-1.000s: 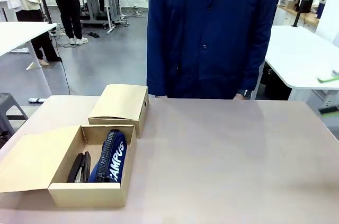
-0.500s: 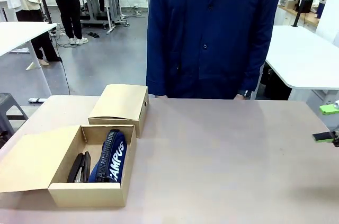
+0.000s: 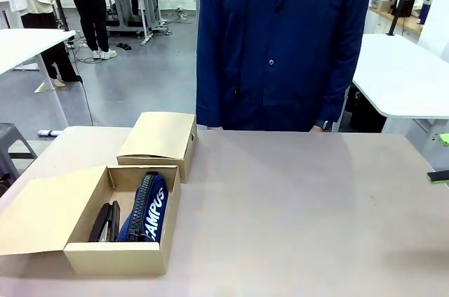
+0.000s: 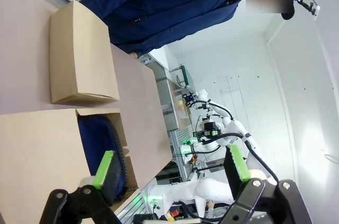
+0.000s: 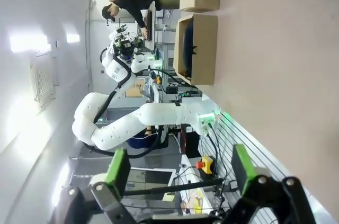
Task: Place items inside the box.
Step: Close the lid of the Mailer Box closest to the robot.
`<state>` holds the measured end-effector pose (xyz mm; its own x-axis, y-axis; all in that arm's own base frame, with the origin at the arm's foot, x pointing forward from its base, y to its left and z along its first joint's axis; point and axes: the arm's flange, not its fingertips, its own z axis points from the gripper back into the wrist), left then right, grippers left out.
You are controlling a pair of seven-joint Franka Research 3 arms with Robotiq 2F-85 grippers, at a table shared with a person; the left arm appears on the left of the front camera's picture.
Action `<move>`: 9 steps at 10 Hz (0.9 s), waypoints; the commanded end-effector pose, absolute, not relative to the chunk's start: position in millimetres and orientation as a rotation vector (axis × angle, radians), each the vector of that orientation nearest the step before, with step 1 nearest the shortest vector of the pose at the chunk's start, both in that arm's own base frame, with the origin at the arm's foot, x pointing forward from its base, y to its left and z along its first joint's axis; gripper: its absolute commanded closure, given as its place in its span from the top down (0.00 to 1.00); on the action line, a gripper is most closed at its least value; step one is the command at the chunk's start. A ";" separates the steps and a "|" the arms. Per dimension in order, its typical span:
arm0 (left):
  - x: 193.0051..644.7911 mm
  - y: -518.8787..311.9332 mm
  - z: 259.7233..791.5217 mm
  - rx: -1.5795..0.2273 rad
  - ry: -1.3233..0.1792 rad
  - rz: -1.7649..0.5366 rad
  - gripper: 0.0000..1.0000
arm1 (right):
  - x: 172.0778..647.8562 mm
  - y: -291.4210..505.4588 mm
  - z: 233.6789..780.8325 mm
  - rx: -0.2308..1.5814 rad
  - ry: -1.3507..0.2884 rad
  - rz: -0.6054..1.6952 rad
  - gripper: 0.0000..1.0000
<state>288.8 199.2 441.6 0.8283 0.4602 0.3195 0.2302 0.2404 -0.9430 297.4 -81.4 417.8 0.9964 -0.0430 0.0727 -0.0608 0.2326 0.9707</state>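
— So where did the items sit when you looked?

— From my station, the navy zip pouch with white "CAMPUS" lettering (image 3: 145, 209) lay inside the open box (image 3: 118, 258), down at the table's seven o'clock in the front view. The small black stapler (image 3: 105, 222) lay just beside it, toward nine o'clock, also in the box. I could not make out the grey pouch or the yellow knife. The box's flap (image 3: 43, 214) lay folded out flat toward nine o'clock.

— And around it?

— A closed cardboard box (image 3: 161, 139) stood just beyond it at twelve o'clock, near but apart. A person in a dark blue coat (image 3: 280, 44) stood at the table's (image 3: 302, 206) far edge.

— The hands?

— My left gripper (image 4: 172, 167) had its fingers spread, nothing between them, held up off to the left of the boxes. My right gripper (image 5: 177, 168) was spread wide too, empty, well off from the box; its green pads (image 3: 440, 175) just showed at three o'clock.
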 end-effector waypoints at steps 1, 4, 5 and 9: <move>288.0 198.2 442.6 -1.356 -0.645 0.158 1.00 | 295.7 -81.0 420.6 1.342 -0.085 0.016 1.00; 296.2 124.8 479.7 -1.448 -0.688 -0.553 1.00 | 295.7 -81.0 420.6 1.342 -0.085 0.016 1.00; 296.7 76.3 493.1 -1.398 -0.685 -0.828 1.00 | 295.7 -81.0 420.6 1.342 -0.085 0.016 1.00; 288.2 -7.9 485.8 -0.789 -0.945 -1.577 1.00 | 295.7 -81.0 420.6 1.342 -0.085 0.016 1.00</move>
